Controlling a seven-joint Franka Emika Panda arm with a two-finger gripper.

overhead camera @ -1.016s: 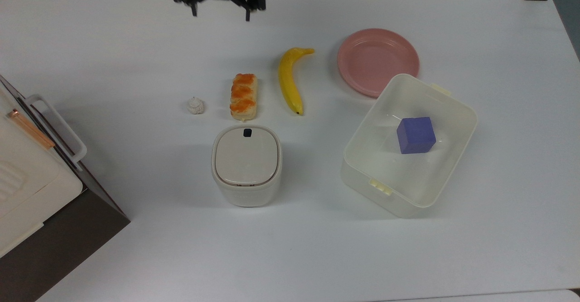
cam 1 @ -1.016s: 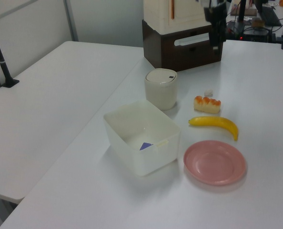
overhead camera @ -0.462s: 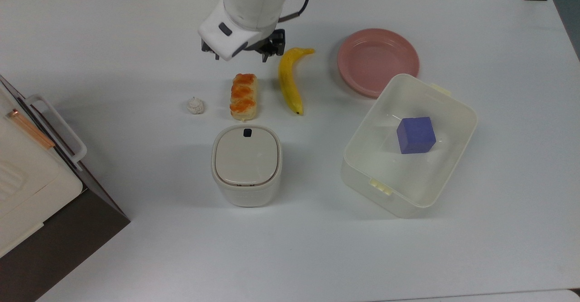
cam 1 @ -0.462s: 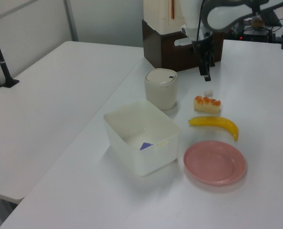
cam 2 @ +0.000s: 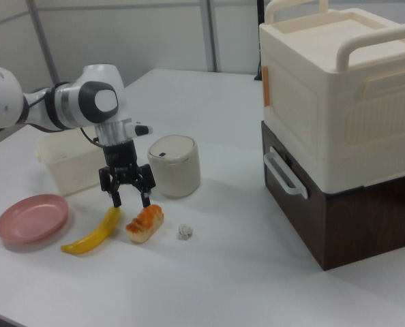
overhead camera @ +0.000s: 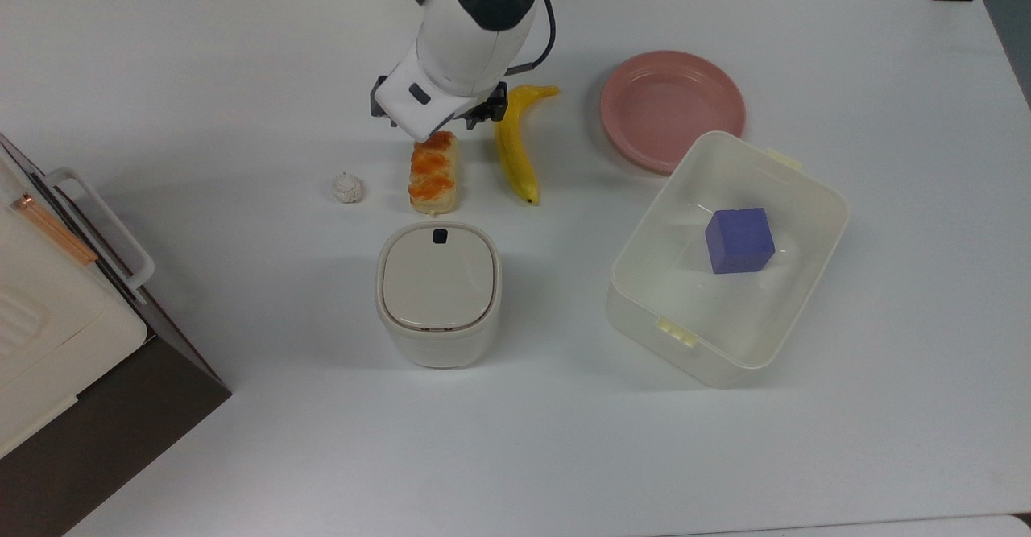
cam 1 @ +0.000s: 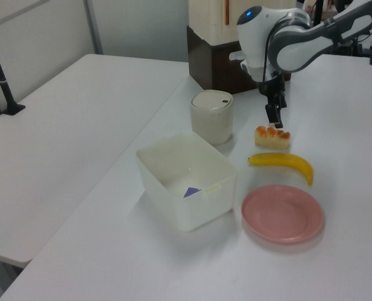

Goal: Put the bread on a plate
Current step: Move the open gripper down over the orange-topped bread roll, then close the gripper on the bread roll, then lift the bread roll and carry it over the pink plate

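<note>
White table (overhead camera: 242, 78), contents as follows. Bread (overhead camera: 432, 171): small oblong loaf with orange-brown glazed top, lying flat on the table between a tiny white lumpy object (overhead camera: 347, 187) on the top view's left and a yellow banana (overhead camera: 514, 146) on the top view's right, apart from both; its near end sits just short of a lidded cream canister (overhead camera: 437, 294). Plate (overhead camera: 671, 109): round, pink, bare, well apart from the bread beyond the banana, its edge partly overlapped in the top view by the rim of a translucent white tub (overhead camera: 729, 259). The tub holds one blue cube (overhead camera: 739, 239), seen whole from above; the left view gives only a blue corner of it (cam 1: 191, 192) over the tub's near rim, and the right view presents the tub (cam 2: 73, 167) mostly behind the arm. Gripper (cam 2: 129, 199): the right view shows the two dark fingers spread apart, pointing down, holding nothing, tips poised just above the bread's far end and the banana, not touching either. In the top view the white wrist housing hides only part of the gripper and barely overlaps the loaf's far end; the left view shows the gripper (cam 1: 272, 119) as a dark vertical bar directly above the bread (cam 1: 272, 137), its spread not readable there. A cream-and-brown stacked cabinet (cam 2: 339, 129) with handles stands tall at the right view's right; the top view catches its corner at the lower left edge.
</note>
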